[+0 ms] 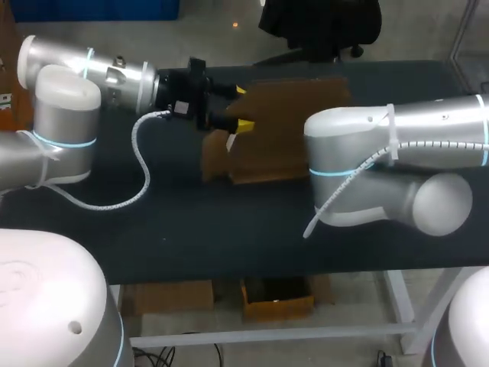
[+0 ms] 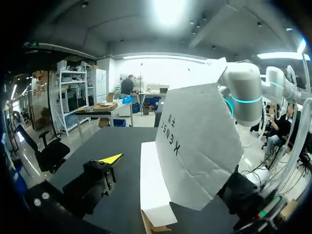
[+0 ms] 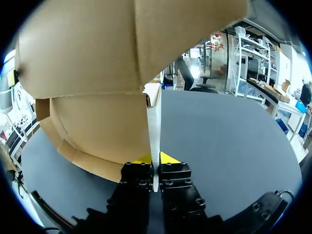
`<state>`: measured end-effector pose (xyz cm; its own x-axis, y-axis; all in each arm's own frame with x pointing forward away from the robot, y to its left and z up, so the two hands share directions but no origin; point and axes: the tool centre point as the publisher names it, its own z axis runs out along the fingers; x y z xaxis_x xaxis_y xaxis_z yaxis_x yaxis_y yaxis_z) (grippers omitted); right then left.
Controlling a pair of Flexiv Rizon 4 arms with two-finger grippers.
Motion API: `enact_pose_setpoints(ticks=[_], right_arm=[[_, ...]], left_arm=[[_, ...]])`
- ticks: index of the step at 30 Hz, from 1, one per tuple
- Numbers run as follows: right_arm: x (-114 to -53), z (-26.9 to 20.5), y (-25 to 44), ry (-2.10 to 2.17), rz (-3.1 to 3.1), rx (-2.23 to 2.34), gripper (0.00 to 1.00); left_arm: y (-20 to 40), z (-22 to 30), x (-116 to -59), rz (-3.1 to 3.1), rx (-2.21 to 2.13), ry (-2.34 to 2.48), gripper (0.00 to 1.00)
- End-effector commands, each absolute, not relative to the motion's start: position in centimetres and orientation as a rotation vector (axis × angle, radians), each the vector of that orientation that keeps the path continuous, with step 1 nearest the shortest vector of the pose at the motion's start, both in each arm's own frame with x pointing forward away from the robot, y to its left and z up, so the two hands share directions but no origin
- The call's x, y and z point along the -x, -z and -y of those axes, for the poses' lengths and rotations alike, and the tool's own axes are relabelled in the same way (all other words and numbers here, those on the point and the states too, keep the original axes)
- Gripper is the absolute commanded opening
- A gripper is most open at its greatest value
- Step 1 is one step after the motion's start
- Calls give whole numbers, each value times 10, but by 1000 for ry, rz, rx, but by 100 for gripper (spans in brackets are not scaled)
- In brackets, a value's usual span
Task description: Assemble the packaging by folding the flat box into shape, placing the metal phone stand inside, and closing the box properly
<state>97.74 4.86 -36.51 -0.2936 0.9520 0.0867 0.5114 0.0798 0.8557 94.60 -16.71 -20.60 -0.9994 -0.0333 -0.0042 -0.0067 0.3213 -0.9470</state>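
The right gripper (image 3: 155,165) is pinching: its two yellow-tipped fingers are pressing together from both sides on the thin edge of an upright panel of the brown cardboard packaging box (image 1: 284,126). In the right wrist view that panel is standing edge-on between the fingers, and the box's broad brown faces are rising ahead of and above the gripper, over the dark table top (image 1: 229,229). The box is partly folded, with flaps hanging loose at its lower edge; whether it is touching the table cannot be told. The right arm (image 1: 397,145) is coming in from the right, its bulky silver elbow sitting in front of the box and hiding its own gripper in the head view. The left gripper (image 1: 243,107) is standing spread wide at the box's left side, its two yellow tips lying apart, just beside the cardboard edge. In the left wrist view one yellow fingertip (image 2: 111,158) is showing clear of the box, with a gap of table between it and the narrow white side panel (image 2: 153,185); the large white printed panel (image 2: 197,141) is tilting up beyond it. The left arm (image 1: 84,73) is reaching in level from the left, with a white coiled cable (image 1: 141,164) looping down from its wrist onto the table.
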Motion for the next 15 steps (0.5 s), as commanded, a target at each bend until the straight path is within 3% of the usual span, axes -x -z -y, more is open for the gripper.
enact_pose_setpoints(ticks=[1,15], right_arm=[[-979,-36,356,-1189,-1917,-1443,0],[-984,-10,351,-1395,-2049,-1408,0]], left_arm=[[191,159,-932,-2582,36,1665,100],[185,125,-920,-2524,55,1494,100]])
